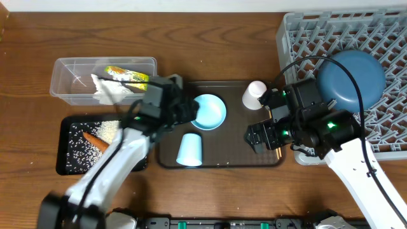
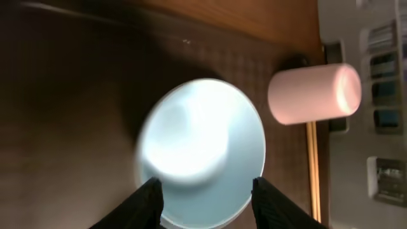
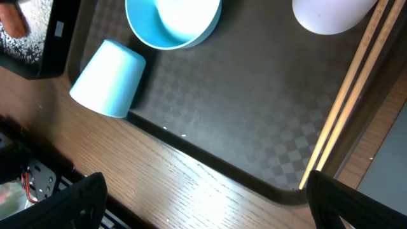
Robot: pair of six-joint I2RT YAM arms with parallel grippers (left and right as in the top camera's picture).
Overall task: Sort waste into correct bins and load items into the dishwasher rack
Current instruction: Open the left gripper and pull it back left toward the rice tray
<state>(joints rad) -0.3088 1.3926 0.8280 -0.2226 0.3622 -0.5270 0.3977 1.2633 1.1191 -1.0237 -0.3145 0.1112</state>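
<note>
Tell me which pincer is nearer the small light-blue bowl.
Left. The left pincer is moving above the small light-blue bowl. The right pincer hangs over the brown tray near the chopsticks, apart from it.

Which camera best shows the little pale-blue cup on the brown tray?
The right wrist view: the pale-blue cup is large, sharp and whole, tipped on its side. The overhead view shows the cup small; the left wrist view misses it.

I'm finding small bowl (image 1: 210,111) sitting on serving tray (image 1: 235,149) | small cup (image 1: 189,150) lying before it | big bowl (image 1: 351,79) sitting in rack (image 1: 305,32)
</note>
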